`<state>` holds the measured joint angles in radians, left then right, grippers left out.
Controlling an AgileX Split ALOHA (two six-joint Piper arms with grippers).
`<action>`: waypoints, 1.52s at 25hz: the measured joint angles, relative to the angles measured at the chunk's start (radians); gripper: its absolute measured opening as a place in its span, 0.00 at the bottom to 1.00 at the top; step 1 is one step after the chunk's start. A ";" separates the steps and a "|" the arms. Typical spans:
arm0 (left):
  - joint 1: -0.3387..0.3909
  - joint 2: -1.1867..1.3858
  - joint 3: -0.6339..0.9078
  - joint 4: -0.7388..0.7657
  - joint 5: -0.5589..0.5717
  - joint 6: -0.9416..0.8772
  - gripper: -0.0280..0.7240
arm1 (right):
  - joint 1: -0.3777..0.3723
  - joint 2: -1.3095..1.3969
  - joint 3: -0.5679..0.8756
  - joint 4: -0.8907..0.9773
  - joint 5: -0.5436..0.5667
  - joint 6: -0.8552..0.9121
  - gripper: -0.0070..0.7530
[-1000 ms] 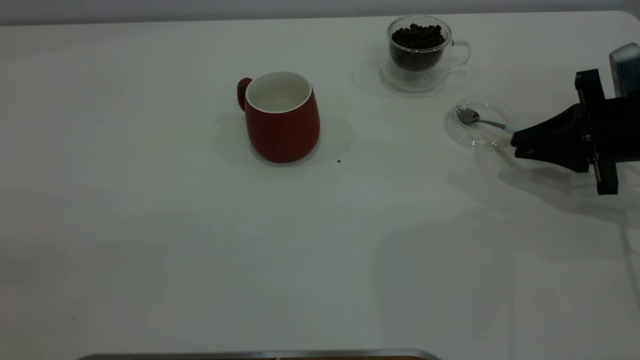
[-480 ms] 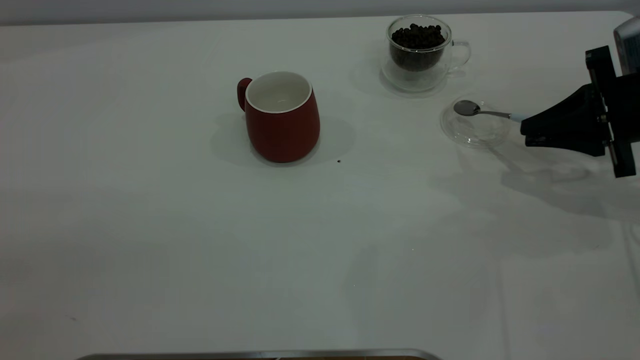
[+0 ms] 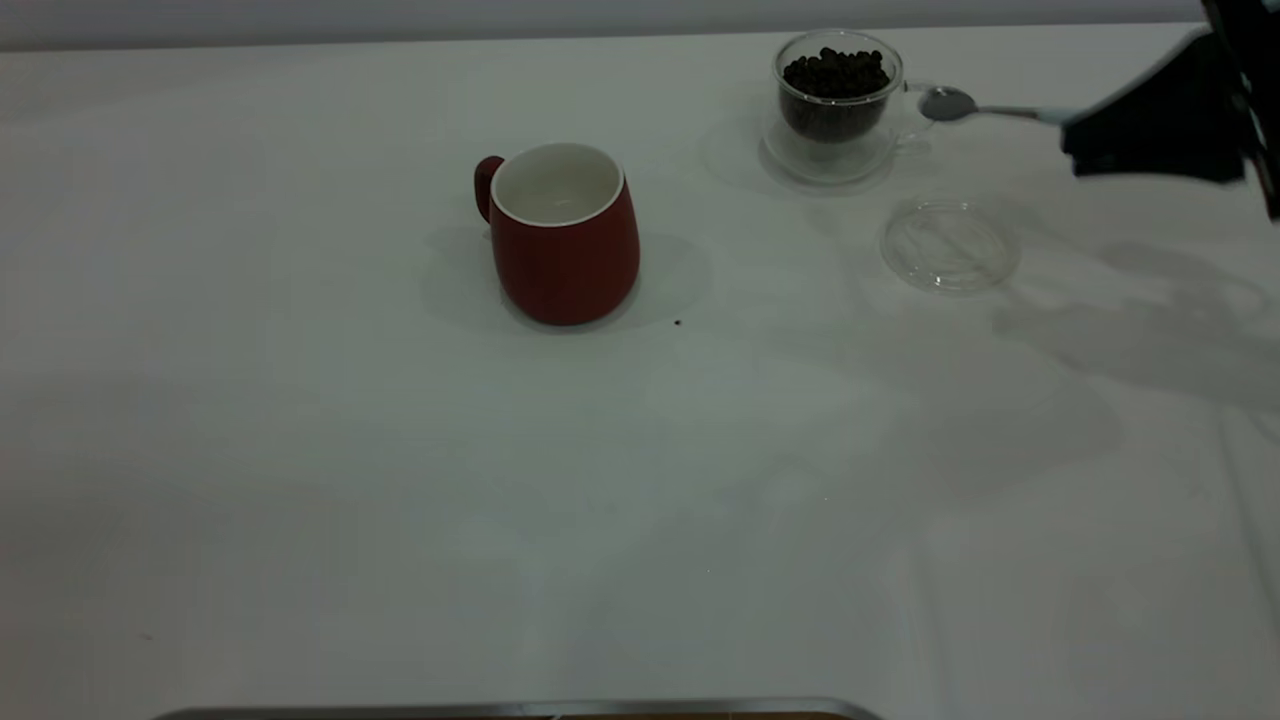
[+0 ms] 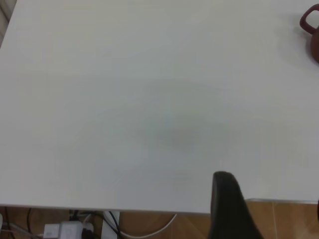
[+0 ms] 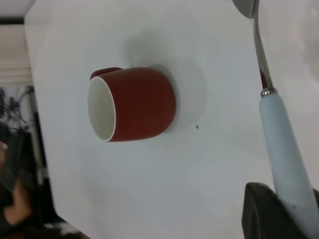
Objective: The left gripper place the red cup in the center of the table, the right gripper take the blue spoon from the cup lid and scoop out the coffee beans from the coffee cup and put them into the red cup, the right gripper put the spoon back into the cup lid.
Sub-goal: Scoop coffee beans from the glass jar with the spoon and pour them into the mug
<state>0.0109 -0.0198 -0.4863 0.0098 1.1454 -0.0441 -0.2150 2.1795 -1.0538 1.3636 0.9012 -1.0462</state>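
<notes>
The red cup (image 3: pixel 565 235) stands upright and empty near the table's middle; it also shows in the right wrist view (image 5: pixel 132 103). The glass coffee cup (image 3: pixel 838 105) with dark beans stands at the far right. The clear cup lid (image 3: pixel 948 246) lies empty in front of it. My right gripper (image 3: pixel 1075 138) is shut on the blue spoon (image 3: pixel 985 108) by its pale blue handle (image 5: pixel 286 149) and holds it in the air, its empty bowl just right of the coffee cup. My left gripper (image 4: pixel 269 209) is off the table's near edge; only one finger shows.
A single dark bean (image 3: pixel 678 322) lies on the white table right of the red cup. A metal strip (image 3: pixel 520 710) runs along the table's front edge. Floor and cables show below the table in the left wrist view.
My right gripper has lifted the spoon out of the cup lid and carried it up and back, next to the coffee cup. The lid now lies empty.
</notes>
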 joint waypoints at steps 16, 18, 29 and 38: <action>0.000 0.000 0.000 0.000 0.000 0.000 0.68 | 0.179 0.126 -0.546 -0.532 0.096 0.578 0.14; 0.000 0.000 0.000 0.000 0.000 0.000 0.68 | 0.182 0.138 -0.574 -0.544 0.095 0.601 0.14; 0.000 0.000 0.000 0.000 0.000 0.001 0.68 | 0.185 0.143 -0.664 -0.665 0.103 0.703 0.14; 0.000 0.000 0.000 0.000 0.000 0.001 0.68 | 0.189 0.177 -0.727 -0.729 0.131 0.756 0.14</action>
<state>0.0109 -0.0198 -0.4863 0.0098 1.1454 -0.0428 -0.0258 2.3561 -1.7804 0.6349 1.0322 -0.2900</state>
